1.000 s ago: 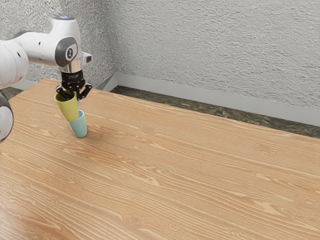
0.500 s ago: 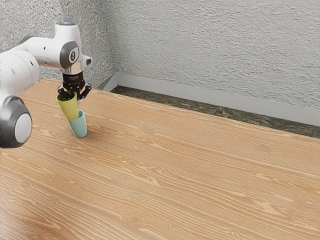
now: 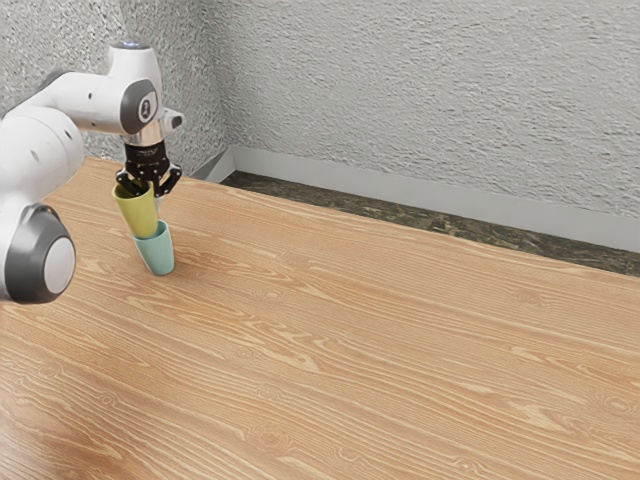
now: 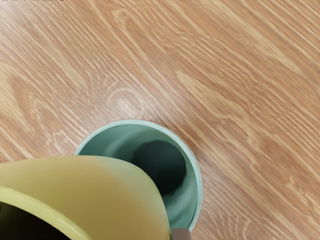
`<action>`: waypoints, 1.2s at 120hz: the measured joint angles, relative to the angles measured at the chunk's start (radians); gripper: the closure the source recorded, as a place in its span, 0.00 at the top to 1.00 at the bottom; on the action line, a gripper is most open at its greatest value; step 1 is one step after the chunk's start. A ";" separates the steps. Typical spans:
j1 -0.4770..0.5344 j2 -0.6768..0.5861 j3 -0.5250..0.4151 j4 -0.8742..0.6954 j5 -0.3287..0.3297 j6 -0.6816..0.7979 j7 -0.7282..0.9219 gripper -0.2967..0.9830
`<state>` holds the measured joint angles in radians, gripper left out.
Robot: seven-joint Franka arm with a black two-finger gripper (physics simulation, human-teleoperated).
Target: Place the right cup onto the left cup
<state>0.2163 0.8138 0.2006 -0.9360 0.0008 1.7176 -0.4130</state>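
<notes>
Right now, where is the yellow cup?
Toward the exterior view's left, the yellow cup is in the gripper, tilted, its base over the teal cup.

And there it was, the wooden table (image 3: 400, 350), warm brown with paler grain streaking right across its top! Standing directly on it, over toward the exterior view's left, was the teal cup (image 3: 160, 257), mouth up, light-rimmed, with deep shadow down inside!

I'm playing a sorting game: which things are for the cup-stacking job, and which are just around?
For the job:
- yellow cup, held tilted
- teal cup, lower down
- black gripper, holding the yellow cup

Just around:
- wooden table
- rough grey wall
</notes>
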 joint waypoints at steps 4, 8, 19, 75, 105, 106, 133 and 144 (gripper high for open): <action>0.000 0.003 0.000 0.004 -0.001 -0.001 0.003 0.16; 0.000 0.004 -0.001 0.007 -0.002 -0.002 0.005 0.16; 0.000 0.010 0.000 0.023 -0.003 -0.003 0.011 0.16; 0.000 0.029 0.002 0.037 -0.035 0.000 0.031 0.52; -0.008 -0.025 0.001 0.038 -0.041 -0.027 0.035 0.68; -0.009 -0.032 0.001 0.038 -0.041 -0.030 0.035 0.68; -0.156 -0.457 -0.003 -0.261 -0.036 -0.114 0.148 0.73; -0.332 -0.672 0.009 -0.449 0.008 -0.127 0.214 0.74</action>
<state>-0.1154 0.1418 0.2101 -1.3852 0.0084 1.5903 -0.1988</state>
